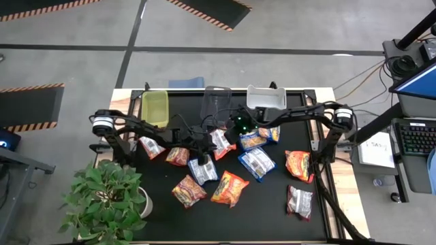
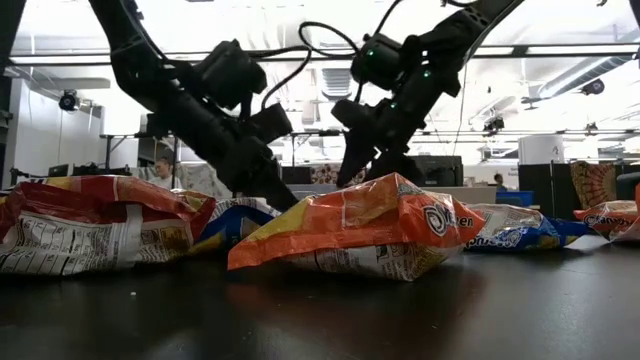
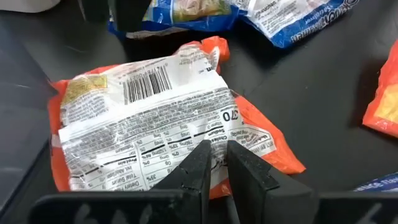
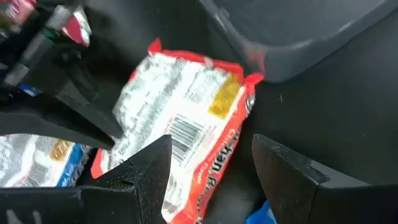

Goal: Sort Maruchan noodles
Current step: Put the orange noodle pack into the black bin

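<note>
We see the left arm reaching in from the table's (image 1: 122, 235) left edge toward centre. Its left claw (image 3: 214, 163) points down, fingers nearly together, pinching the edge of a red packet (image 3: 168, 118) lying face-down mid-table. The right arm bends in from the right, near the dark bin (image 4: 298, 31). Its right claw (image 4: 211, 168) stands open, empty, above the same packet.

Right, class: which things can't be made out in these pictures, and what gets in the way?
Left wrist view: whether the left gripper actually grips the orange packet; the contact is covered.
Low view: packets behind the front orange packet, which blocks them.
Right wrist view: dark bin, cut off by the edge.
High view: packet print, too small.
</note>
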Robot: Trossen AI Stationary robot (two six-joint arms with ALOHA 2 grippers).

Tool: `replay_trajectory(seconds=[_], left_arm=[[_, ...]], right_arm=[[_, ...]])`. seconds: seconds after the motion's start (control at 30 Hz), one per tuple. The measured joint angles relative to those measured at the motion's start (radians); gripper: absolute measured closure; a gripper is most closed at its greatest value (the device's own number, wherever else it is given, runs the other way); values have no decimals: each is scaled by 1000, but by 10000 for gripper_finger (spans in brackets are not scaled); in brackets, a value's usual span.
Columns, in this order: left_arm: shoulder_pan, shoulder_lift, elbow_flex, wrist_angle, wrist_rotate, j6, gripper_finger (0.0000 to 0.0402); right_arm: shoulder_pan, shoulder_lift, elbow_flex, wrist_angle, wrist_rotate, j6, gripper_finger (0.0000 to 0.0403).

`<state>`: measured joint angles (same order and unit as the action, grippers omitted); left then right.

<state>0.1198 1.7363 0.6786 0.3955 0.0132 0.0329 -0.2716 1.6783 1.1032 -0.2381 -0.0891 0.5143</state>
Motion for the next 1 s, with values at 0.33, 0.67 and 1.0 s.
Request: replay_trajectory(seconds=[0.33, 0.67, 1.0], left_arm=[[-2, 28, -9, 7, -1, -51, 364], [-2, 30, -43, 30, -2, -95, 364], [-4, 32, -77, 29, 0, -126, 364]], right_arm=[[-19, 27, 17, -36, -99, 4, 188], [-35, 38, 14, -9, -103, -1, 188], [-37, 90, 12, 67, -111, 1, 188]])
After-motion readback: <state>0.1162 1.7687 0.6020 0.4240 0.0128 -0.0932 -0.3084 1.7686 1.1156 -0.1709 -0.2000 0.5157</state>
